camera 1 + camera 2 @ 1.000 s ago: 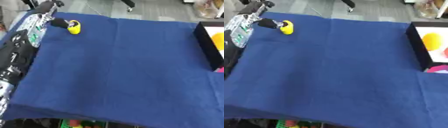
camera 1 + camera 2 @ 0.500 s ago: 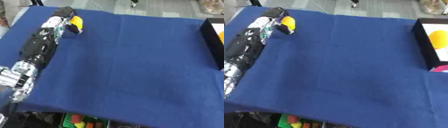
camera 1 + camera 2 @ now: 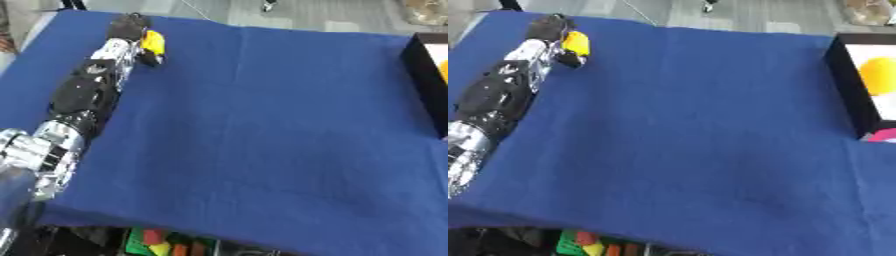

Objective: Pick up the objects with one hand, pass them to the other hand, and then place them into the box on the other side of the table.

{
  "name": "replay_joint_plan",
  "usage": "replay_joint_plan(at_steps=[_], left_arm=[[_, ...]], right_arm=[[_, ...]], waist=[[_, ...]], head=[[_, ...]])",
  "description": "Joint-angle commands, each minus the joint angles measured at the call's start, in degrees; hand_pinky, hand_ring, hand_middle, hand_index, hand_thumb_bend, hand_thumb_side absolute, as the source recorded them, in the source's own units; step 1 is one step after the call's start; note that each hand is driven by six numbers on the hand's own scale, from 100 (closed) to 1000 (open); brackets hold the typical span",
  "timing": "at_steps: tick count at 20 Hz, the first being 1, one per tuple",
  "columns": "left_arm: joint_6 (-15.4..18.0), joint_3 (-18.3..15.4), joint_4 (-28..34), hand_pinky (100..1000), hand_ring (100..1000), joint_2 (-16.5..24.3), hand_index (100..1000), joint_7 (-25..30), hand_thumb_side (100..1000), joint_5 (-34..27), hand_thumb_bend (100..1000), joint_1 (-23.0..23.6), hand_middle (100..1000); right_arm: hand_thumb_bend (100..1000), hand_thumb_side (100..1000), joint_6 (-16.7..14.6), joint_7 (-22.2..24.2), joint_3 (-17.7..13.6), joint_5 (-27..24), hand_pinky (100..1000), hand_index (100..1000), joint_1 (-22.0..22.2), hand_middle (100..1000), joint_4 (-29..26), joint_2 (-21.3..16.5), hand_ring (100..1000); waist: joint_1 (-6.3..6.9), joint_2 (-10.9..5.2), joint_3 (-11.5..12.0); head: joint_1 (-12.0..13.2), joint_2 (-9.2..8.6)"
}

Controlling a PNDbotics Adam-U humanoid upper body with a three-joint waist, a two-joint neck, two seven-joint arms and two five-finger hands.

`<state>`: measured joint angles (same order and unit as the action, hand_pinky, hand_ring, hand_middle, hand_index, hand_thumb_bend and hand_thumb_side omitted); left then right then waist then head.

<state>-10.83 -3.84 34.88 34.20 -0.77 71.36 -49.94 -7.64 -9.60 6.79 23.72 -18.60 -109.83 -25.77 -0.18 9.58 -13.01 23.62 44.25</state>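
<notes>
Left hand [image 3: 131, 31] curled round yellow object [image 3: 153, 42] at its fingertips; looks light, smooth, likely slippery; grip mid-body.

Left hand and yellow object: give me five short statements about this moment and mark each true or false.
1. The left hand is curled around the yellow object. True.
2. The yellow object already lies inside the box. False: it is in the left hand at the far left corner of the blue cloth; the box stands at the right edge.
3. The box already holds a yellow thing. True.
4. The right hand is reaching across the cloth to take the object. False: the right hand shows in neither view.
5. The table is covered with a red cloth. False: the cloth is blue.
</notes>
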Motion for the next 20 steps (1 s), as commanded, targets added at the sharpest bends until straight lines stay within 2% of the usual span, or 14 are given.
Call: replay_joint_plan(at_steps=[1,2,4,6,7,8,9,11,14,20], left_arm=[[-1.28,-0.45,-0.11,791,679,1.36,793,0.53,286,1.16,365,-0.8,677],[-1.48,-0.56,-0.17,772,633,1.29,756,0.16,268,1.18,334,-0.68,624],[-1.84,-0.73,-0.21,753,591,1.17,719,-1.23,252,0.97,303,-0.47,574],[-2.17,-0.8,-0.23,713,527,1.1,649,-3.05,208,0.51,226,-0.33,494],[-2.43,-0.84,-0.22,668,465,1.09,563,-4.01,150,0.26,129,-0.29,413],[-2.81,-0.9,-0.14,662,457,1.06,552,-5.16,143,-0.04,115,-0.23,401],[-3.12,-0.94,0.06,632,409,1.06,489,-6.39,108,-0.44,100,-0.15,333],[-3.32,-1.13,1.12,615,377,1.09,444,-8.78,100,-2.02,100,0.18,292],[-1.59,-0.73,5.29,616,368,1.8,424,-10.24,100,-7.3,100,1.59,274],[4.67,1.89,21.24,622,367,4.55,414,-4.56,110,-21.89,100,6.74,278]], right_arm=[[100,311,-0.34,0.05,-0.1,-0.59,887,968,-0.24,802,-0.55,-0.6,834],[100,311,-0.35,0.05,-0.08,-0.65,887,968,-0.17,801,-0.51,-0.58,834],[100,311,-0.36,0.02,-0.07,-0.76,887,968,-0.09,801,-0.4,-0.55,834],[100,314,-0.35,-0.05,-0.07,-0.87,887,968,-0.01,801,-0.33,-0.52,834],[100,314,-0.35,-0.07,-0.06,-0.91,887,968,0.03,801,-0.29,-0.49,834],[100,314,-0.35,-0.08,-0.03,-0.96,887,968,0.08,801,-0.23,-0.45,834],[100,314,-0.36,-0.06,0.03,-1.01,887,968,0.12,801,-0.16,-0.39,834],[100,314,-0.44,0.06,0.22,-1.12,886,968,0.16,801,-0.03,-0.3,834],[100,313,-0.67,0.45,0.64,-1.27,886,972,0.21,800,0.0,-0.3,833],[100,307,-1.58,2.1,2.31,-1.47,885,977,-0.53,802,-1.59,-0.13,834]], waist=[[0.02,-0.58,-0.11],[0.02,-0.54,-0.13],[0.0,-0.49,-0.14],[-0.03,-0.49,-0.11],[-0.04,-0.51,-0.08],[-0.04,-0.53,-0.04],[-0.05,-0.57,0.03],[-0.09,-0.66,0.18],[-0.16,-0.82,0.54],[-0.32,-1.38,1.57]], head=[[0.06,-0.13],[0.07,-0.13],[0.1,-0.13],[0.16,-0.13],[0.18,-0.13],[0.19,-0.13],[0.14,-0.13],[0.0,-0.13],[-0.48,-0.13],[-2.54,-0.13]])
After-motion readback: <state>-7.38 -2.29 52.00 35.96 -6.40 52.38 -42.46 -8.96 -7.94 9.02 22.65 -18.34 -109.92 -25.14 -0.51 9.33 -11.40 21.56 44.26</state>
